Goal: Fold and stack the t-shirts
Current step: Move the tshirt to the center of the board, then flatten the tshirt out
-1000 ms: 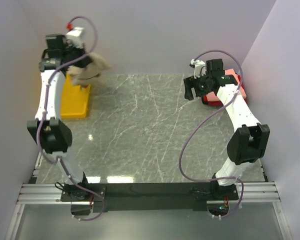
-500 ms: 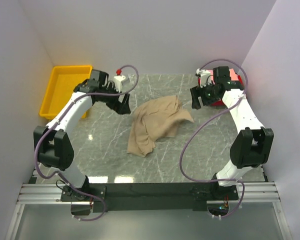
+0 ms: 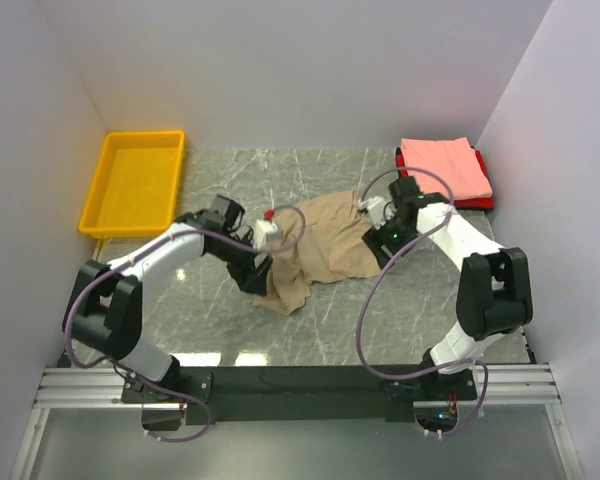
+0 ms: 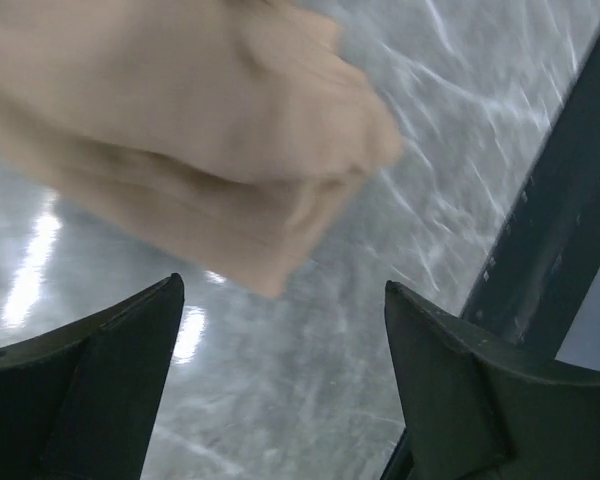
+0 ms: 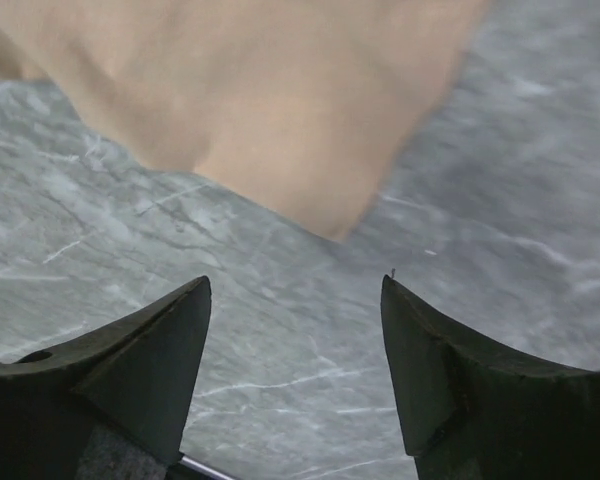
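Pale lilac walls are closing in a grey, white-veined tabletop (image 3: 220,325), and that stone is filling the gap between both pairs of jaws.

The left jaws are gaping wide, with only tabletop lying between them. Just ahead of them, a rumpled corner of the tan t-shirt (image 3: 325,245) is hanging into the left wrist view, close to the tips but not touching either one. Off to one side of these jaws, a dark rail (image 4: 555,220) is running along the tabletop's edge.

The right jaws are also standing wide apart and gripping nothing. Ahead of them, a pointed flap of the same tan cloth is lying flat on the stone, near the tips but apart from them.

Seen from the top camera, the tan t-shirt is lying crumpled and unfolded between the two pairs of jaws, the left pair working at its near-left edge and the right pair at its right edge.

Beyond the right jaws, towards the far right corner, the salmon pink t-shirt (image 3: 442,165) is resting folded on top of the red t-shirt (image 3: 477,203), which is peeking out underneath. Well beyond the left jaws, in the far left corner, a yellow bin (image 3: 98,195) is sitting against the wall.
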Controlling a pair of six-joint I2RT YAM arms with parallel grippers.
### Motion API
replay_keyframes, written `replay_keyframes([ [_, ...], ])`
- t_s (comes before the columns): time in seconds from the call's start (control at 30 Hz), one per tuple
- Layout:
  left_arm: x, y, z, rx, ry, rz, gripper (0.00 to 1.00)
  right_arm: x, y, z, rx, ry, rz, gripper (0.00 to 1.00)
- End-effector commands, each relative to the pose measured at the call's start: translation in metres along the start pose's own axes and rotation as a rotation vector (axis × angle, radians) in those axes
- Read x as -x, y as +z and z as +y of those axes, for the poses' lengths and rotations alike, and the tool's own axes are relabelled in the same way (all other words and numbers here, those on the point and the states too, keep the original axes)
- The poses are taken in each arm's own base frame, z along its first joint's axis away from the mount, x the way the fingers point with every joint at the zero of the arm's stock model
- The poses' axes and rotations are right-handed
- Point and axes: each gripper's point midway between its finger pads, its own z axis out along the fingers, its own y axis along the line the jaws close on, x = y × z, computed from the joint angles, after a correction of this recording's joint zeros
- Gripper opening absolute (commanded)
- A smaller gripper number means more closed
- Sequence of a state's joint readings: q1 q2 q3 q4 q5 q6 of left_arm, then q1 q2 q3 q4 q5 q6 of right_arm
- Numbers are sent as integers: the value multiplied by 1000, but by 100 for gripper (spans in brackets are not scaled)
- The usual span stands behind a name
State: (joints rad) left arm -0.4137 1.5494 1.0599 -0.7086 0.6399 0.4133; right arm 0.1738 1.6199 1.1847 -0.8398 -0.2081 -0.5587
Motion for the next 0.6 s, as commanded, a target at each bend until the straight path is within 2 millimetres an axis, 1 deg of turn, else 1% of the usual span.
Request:
replay_keyframes([
  [0.0, 2, -1, -31, -38, 229, -68, 84, 12, 16, -8, -91, -82, -14, 74],
  [0.03, 2, 4, -39, -39, 278, -74, 84, 15, 20, -8, -88, -84, -13, 74],
  [0.07, -13, 11, -37, -5, 296, -48, 83, 17, 27, -7, -79, -86, -7, 73],
  [0.1, -2, 12, -37, 30, 365, -97, 83, 20, 31, -5, -78, -92, -8, 73],
  [0.13, -3, 20, -45, 36, 411, -93, 82, 21, 34, -5, -81, -93, -6, 73],
  [0.17, -11, 26, -40, 79, 427, -74, 81, 20, 41, -4, -76, -97, 11, 73],
  [0.2, -3, 30, -39, 102, 454, -102, 81, 21, 45, -2, -75, -105, 17, 73],
  [0.23, -4, 37, -44, 97, 473, -96, 81, 21, 49, -2, -73, -108, 27, 73],
  [0.27, 0, 41, -44, 107, 479, -104, 81, 18, 57, -1, -69, -113, 50, 73],
  [0.3, -2, 47, -39, 124, 464, -88, 80, 16, 60, -3, -81, -115, 66, 73],
  [0.33, 2, 52, -42, 117, 488, -96, 80, 15, 63, -4, -82, -114, 74, 70],
  [0.37, 1, 57, -42, 117, 497, -88, 77, 11, 69, -3, -73, -117, 94, 67],
  [0.4, -5, 65, -36, 138, 495, -56, 76, 9, 71, -5, -79, -115, 109, 62],
  [0.43, -5, 70, -37, 139, 509, -51, 75, 7, 73, -6, -80, -113, 118, 57],
  [0.47, -9, 74, -35, 143, 511, -37, 73, 3, 79, -5, -73, -114, 140, 47],
  [0.53, -16, 81, -25, 176, 501, -8, 68, -1, 81, -5, -68, -114, 158, 37],
  [0.57, -17, 82, -22, 183, 501, 1, 63, -2, 79, -4, -66, -112, 162, 25],
])
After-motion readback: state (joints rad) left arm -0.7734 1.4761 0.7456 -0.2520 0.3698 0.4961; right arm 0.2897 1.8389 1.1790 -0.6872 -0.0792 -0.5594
